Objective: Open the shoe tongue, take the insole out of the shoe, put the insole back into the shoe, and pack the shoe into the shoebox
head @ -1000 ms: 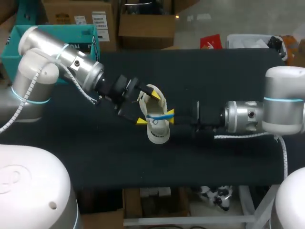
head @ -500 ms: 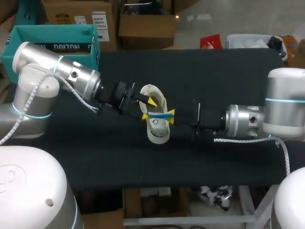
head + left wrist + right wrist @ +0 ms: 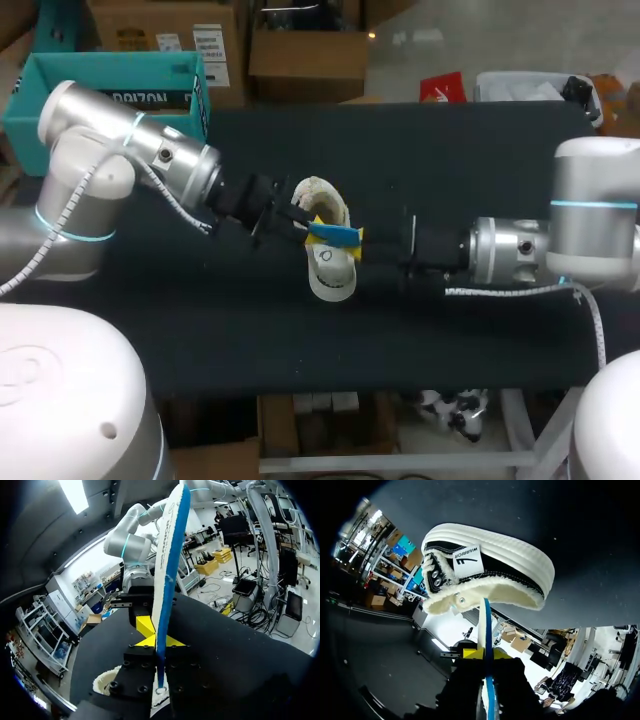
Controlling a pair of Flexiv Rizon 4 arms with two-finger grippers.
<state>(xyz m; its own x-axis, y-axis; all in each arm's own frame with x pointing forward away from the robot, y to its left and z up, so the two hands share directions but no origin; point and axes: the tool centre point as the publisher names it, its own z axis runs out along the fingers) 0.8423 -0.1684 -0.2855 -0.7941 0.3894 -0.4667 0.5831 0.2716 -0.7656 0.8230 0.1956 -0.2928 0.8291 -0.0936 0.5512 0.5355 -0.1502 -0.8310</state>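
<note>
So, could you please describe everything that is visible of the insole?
The insole is a thin, flat, long strip, blue on one face and white on the other. It is held on edge over the opening of the shoe. The left gripper and the right gripper both pinch it from opposite sides. Whether its far end is inside the shoe cannot be told.
</note>
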